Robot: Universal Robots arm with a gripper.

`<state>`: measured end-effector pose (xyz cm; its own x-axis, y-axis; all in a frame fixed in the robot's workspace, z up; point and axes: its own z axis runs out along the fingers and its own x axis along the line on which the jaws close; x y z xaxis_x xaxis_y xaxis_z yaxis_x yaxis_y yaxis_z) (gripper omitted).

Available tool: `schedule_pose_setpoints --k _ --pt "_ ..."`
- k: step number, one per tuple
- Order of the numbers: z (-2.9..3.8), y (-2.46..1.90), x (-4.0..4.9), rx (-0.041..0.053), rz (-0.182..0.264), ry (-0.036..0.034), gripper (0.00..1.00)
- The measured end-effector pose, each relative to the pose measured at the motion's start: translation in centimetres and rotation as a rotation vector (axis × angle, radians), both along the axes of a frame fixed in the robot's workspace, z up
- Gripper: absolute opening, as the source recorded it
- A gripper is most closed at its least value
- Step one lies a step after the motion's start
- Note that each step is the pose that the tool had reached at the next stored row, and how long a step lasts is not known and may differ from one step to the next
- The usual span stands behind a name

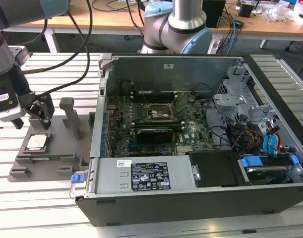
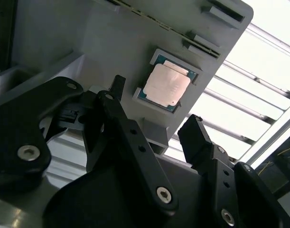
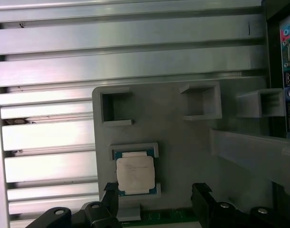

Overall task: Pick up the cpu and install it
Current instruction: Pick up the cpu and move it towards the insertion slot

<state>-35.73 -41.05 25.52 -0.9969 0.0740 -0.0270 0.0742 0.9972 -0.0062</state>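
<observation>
So the black two-fingered pincer (image 1: 31,121) is hanging right above the small flat square cpu with the silver-grey metal top (image 1: 37,142). Its fingers are spread wide with nothing between them. In both wrist views the two finger tips sit either side of the chip, up off it and not touching.

The cpu (image 3: 135,174) is lying flat in a shallow square pocket of the grey plastic holder tray (image 3: 173,137), metal side up. The second wrist view shows it too (image 2: 167,86), with a thin dark border around the lid.

The holder tray (image 1: 52,163) sits on the slatted aluminium desk (image 1: 42,208), just beside the open black computer case (image 1: 191,198), on the exterior view's left of it. Inside the case the black square socket frame with the metal rim (image 1: 160,113) is on the green motherboard, well apart from the cpu.
</observation>
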Motion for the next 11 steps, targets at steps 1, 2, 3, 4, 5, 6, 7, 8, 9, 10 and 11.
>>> schedule_pose_setpoints --k 1,2,3,4,5,6,7,8,9,10,11 --pt "-0.04 0.00 0.00 0.0000 0.000 0.0000 0.73" --pt "-0.10 0.00 0.00 0.0000 0.000 0.0001 0.73" --pt "-0.17 0.00 0.00 0.0000 0.000 -0.0001 0.73" --pt "-0.26 0.00 0.00 0.0001 0.000 -0.0002 0.73" --pt "-0.40 0.00 0.00 0.0001 0.000 -0.0001 0.73" --pt "-0.50 0.00 0.00 0.0000 0.000 -0.0001 0.73" --pt "-0.59 0.00 0.00 0.0000 0.000 0.0000 0.73" --pt "-0.71 0.00 0.00 0.0000 0.000 0.0000 0.73" --pt "-0.82 0.00 0.00 0.0000 0.000 0.0000 0.73" --pt "-0.92 -0.01 0.00 -0.0002 0.000 -0.0001 0.73" --pt "-1.05 -0.01 -0.01 -0.0008 0.000 -0.0001 0.73"
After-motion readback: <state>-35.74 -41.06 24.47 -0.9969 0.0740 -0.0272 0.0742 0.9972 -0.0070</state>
